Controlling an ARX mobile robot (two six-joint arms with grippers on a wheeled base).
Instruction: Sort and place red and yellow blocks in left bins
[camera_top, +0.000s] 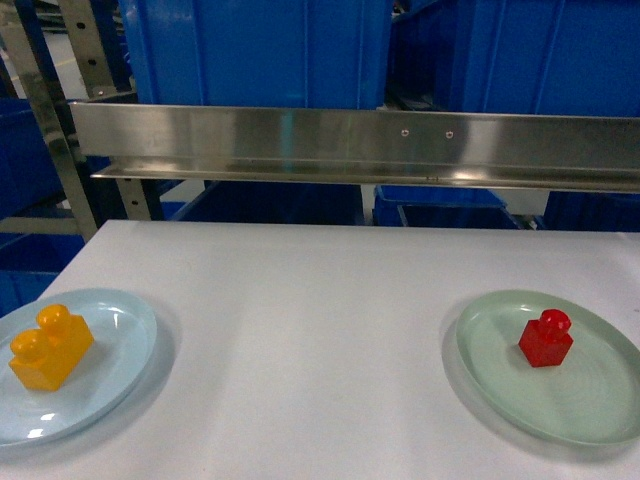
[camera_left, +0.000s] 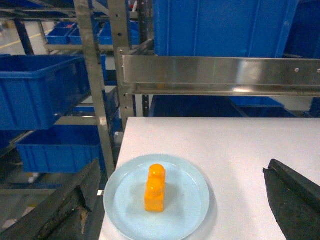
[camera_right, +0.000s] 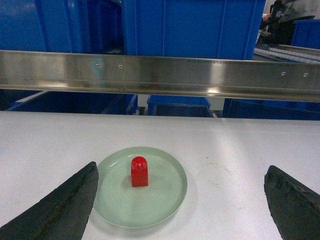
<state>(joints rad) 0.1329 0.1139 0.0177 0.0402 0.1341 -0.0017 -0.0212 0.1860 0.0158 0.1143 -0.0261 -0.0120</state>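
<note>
Head view: yellow block (camera_top: 50, 346) sits on the pale blue plate (camera_top: 125, 375), left of the steel rail (camera_top: 350, 140) and nearer me. Red block (camera_top: 545, 338) sits on the green plate (camera_top: 600, 400), right side, well apart from the yellow one. Neither of my grippers shows here.

Left wrist: my left gripper (camera_left: 185, 200) is wide open, holding nothing, fingers (camera_left: 75, 195) either side of the blue plate, above it. Yellow block is a two-stud brick, glossy, upright, studs in line pointing toward the rail. Looks like rigid light plastic, probably slick. I'd pinch across the flat long sides below the studs.

Right wrist: my right gripper (camera_right: 182, 200) also spread open and empty, hanging over the green plate. Red block is a single-stud brick, smaller, shiny, upright, near plate centre. Likely light, hard, easy to knock over. I'd grip the square body, not the stud.
</note>
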